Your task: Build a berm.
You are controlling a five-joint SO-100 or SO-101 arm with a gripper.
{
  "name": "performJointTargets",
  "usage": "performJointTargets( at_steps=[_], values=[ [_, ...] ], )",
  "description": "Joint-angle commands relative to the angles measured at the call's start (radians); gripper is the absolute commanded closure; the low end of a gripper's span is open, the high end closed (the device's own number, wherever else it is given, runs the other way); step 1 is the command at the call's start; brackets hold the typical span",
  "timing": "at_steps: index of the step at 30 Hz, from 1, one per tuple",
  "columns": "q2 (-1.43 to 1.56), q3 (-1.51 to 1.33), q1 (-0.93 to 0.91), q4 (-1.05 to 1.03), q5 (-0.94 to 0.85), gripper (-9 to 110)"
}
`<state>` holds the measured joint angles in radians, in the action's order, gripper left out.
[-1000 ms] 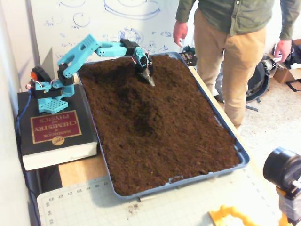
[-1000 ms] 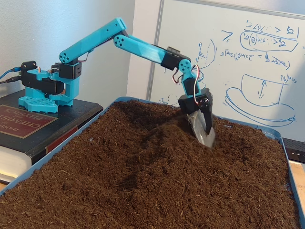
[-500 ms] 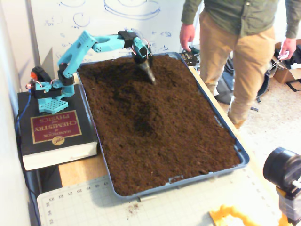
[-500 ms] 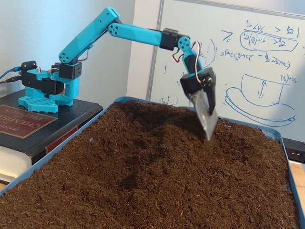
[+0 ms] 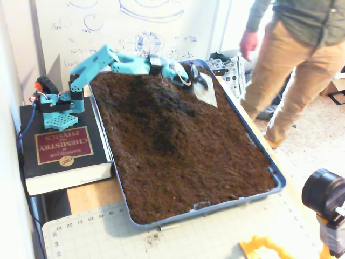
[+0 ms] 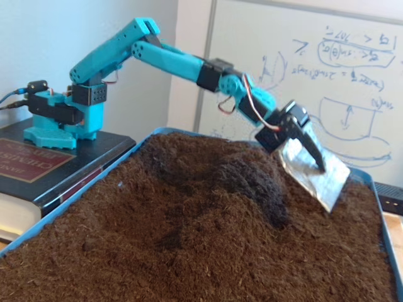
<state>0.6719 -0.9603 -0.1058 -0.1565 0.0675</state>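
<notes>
- the gripper (image 5: pixel 206 93) (image 6: pixel 318 176) reaches toward the tray's far right side, its fingers wrapped in a silver foil blade (image 5: pixel 207 96) (image 6: pixel 317 177) that slopes down and away from the arm.
- whether the fingers are apart or together cannot be told; the foil hides them.
- the blade's lower edge hangs just above the soil in the low fixed view, not clearly touching it.
- the berm (image 5: pixel 168 110) (image 6: pixel 247 182), a darker heaped ridge of loose soil, lies just beside the blade, on the side toward the arm's base, and runs from there toward the tray's middle.
- flatter soil fills the rest of the blue tray (image 5: pixel 277 175) (image 6: pixel 385 221).
- the arm's base stands on a book (image 5: pixel 62 152) (image 6: pixel 34 163) well behind the blade.
- a person (image 5: pixel 294 65) stands beyond the tray's right edge in the high fixed view.
</notes>
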Motion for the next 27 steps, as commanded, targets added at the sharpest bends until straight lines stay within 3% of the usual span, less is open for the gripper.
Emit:
performJointTargets(
  at_steps=[1,6,15,27],
  values=[
    [-0.014,0.074,-0.006,0.149,-0.098,101],
    [-0.16,0.089,0.008,0.25,-0.133,101],
    [-0.301,0.069,0.018,0.238,-0.13,101],
    [-0.247,0.074,0.018,-0.466,-0.129,101]
  ],
)
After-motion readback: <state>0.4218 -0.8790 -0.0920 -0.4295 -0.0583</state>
